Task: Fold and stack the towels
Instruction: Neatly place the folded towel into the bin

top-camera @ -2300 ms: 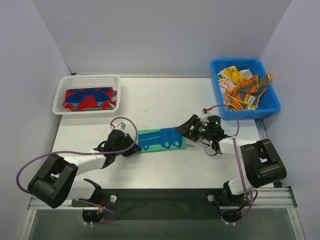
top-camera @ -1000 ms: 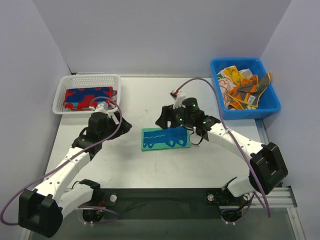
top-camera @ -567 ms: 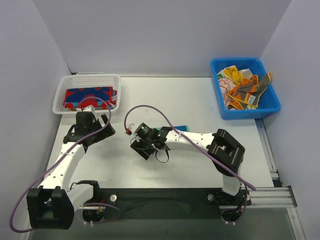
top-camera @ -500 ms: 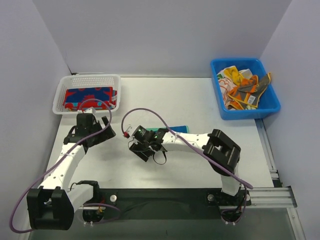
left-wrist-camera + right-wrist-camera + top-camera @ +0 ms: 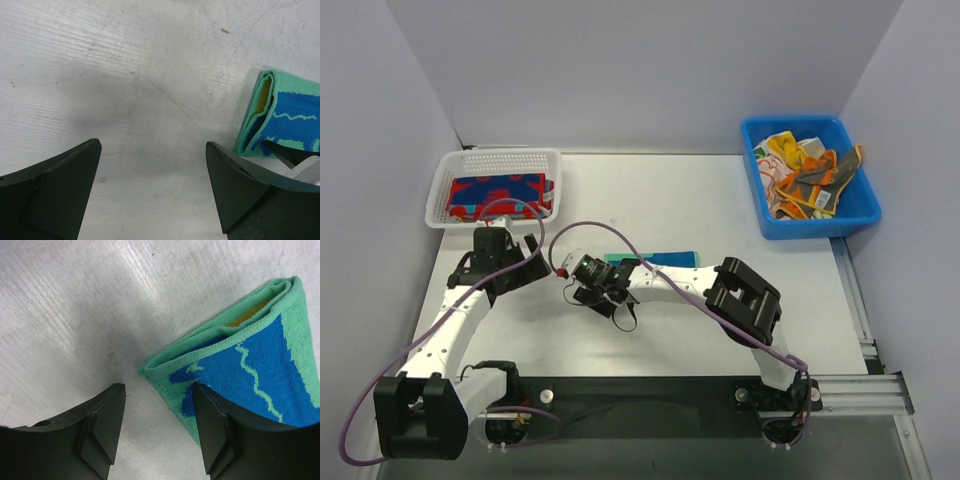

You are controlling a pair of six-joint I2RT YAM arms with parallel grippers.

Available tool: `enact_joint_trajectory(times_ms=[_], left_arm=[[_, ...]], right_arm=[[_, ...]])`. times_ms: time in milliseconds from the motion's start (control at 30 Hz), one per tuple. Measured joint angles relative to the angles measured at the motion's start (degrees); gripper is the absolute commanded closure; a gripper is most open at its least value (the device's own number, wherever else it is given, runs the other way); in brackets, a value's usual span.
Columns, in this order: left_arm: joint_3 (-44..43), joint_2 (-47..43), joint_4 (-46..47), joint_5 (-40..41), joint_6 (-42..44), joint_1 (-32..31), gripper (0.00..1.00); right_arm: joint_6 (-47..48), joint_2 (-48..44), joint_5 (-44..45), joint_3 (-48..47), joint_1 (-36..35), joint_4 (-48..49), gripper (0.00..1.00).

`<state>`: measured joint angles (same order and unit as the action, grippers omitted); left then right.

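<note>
Your right tool [image 5: 157,390] stands with its jaws apart and nothing clamped. In the right wrist view the near corner of the teal towel [image 5: 260,365] lies on the surface [image 5: 75,300] right at the gap between the tips, and the right-hand finger [image 5: 220,430] overlaps the towel's edge. The towel is folded in layers, with a yellow inner face showing in the open end at the upper right of that view.

Your left tool [image 5: 152,146] is spread wide and empty over bare surface, with the same towel's folded end at the right edge of its view. From above, both tools sit near each other left of centre, the teal towel [image 5: 665,258] just right of them. The white mesh basket [image 5: 495,160] at upper left holds a folded red-and-blue towel [image 5: 500,195]. The blue bin [image 5: 810,228] at upper right holds loose towels [image 5: 805,175].

What could go wrong, as I judge it:
- If you close the right tool here, you may pinch only the top layer at the corner. The fold would then open as you lift.
- If you push forward with the jaws low, the finger may shove the towel along the surface and rumple it.
- The right arm reaches far across, and its cable [image 5: 595,226] loops above the tool. A quick swing toward the basket could snag the cable or bump the left tool.
</note>
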<state>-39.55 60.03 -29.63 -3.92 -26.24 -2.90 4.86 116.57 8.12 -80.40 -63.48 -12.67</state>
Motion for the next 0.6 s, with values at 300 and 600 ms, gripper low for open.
enact_joint_trajectory(times_ms=[300, 600], left_arm=[[0.0, 0.0, 0.0, 0.0, 0.0, 0.0, 0.03], [0.0, 0.0, 0.0, 0.0, 0.0, 0.0, 0.03]], right_arm=[[0.4, 0.4, 1.8, -0.4, -0.7, 0.9, 0.47], [0.2, 0.6, 2.6, -0.5, -0.7, 2.4, 0.49]])
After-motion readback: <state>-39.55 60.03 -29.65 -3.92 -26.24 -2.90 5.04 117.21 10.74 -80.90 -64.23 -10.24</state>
